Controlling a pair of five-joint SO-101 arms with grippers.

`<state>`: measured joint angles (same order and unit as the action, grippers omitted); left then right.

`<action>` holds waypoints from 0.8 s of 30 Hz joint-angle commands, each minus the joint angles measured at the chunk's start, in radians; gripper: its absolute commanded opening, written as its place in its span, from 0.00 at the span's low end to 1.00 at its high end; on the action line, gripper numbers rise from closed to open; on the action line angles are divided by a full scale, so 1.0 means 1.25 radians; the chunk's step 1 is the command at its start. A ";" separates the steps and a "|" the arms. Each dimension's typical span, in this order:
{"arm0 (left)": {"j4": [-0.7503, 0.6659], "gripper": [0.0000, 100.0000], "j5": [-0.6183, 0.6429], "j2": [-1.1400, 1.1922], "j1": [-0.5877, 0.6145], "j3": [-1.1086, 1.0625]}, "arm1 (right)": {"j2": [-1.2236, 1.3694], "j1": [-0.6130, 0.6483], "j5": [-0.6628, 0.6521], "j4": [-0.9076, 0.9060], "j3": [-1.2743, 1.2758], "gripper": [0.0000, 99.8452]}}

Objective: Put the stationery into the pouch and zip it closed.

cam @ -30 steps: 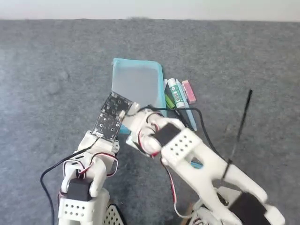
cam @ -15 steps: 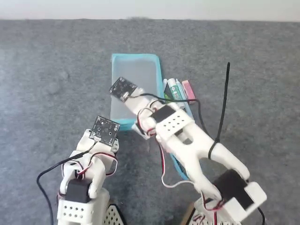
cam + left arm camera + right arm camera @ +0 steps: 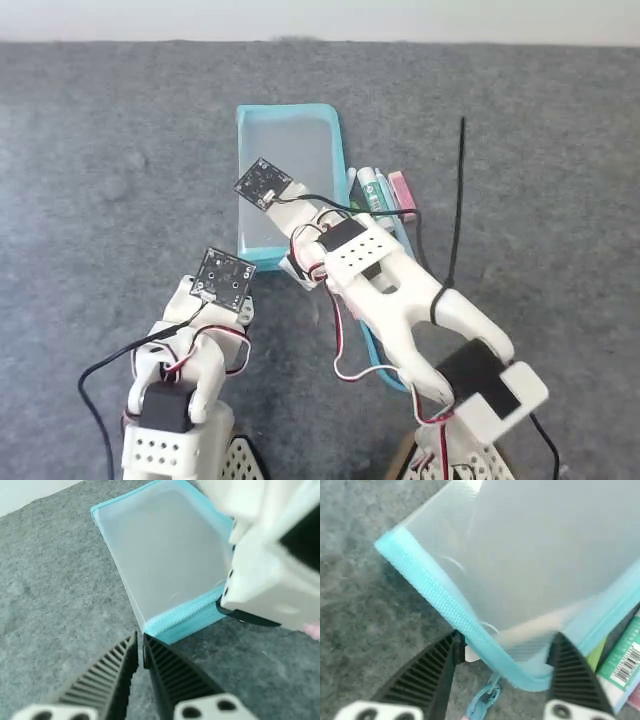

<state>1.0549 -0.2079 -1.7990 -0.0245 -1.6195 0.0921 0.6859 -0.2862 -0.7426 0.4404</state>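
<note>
Over the last second the left arm [image 3: 190, 380] has stayed roughly in place, rising only slightly. The right arm [image 3: 400, 290] has swung in over the pouch's near right corner. The pouch itself has slid a little farther from the arms.

The pouch is translucent with a teal border and lies flat on the grey table, roughly in the middle, its long side running away from the arms. The zip pull [image 3: 481, 701] hangs off its near corner. The stationery [image 3: 380, 195] lies outside the pouch, in a tight bundle just beside its right edge: pens, a green-labelled tube and a small pink piece.

The right gripper [image 3: 507, 640] is at the pouch's near right corner with its jaws spread wide. One jaw is at the teal near edge and the other is toward the side where the stationery lies. I cannot tell whether either jaw presses on the fabric. The left gripper [image 3: 141, 645] sits just short of the pouch's near left corner, its jaws pressed together on nothing. The tips are very near the teal border, and I cannot tell if they touch it.
</note>
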 commanded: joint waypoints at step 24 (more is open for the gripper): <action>-0.021 0.10 0.048 -0.012 0.191 0.134 | -0.090 -0.073 0.063 -0.192 -0.146 0.01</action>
<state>1.0549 -0.1695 -1.7990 0.1887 -1.5259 0.1059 0.6245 -0.2309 -0.9590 0.2793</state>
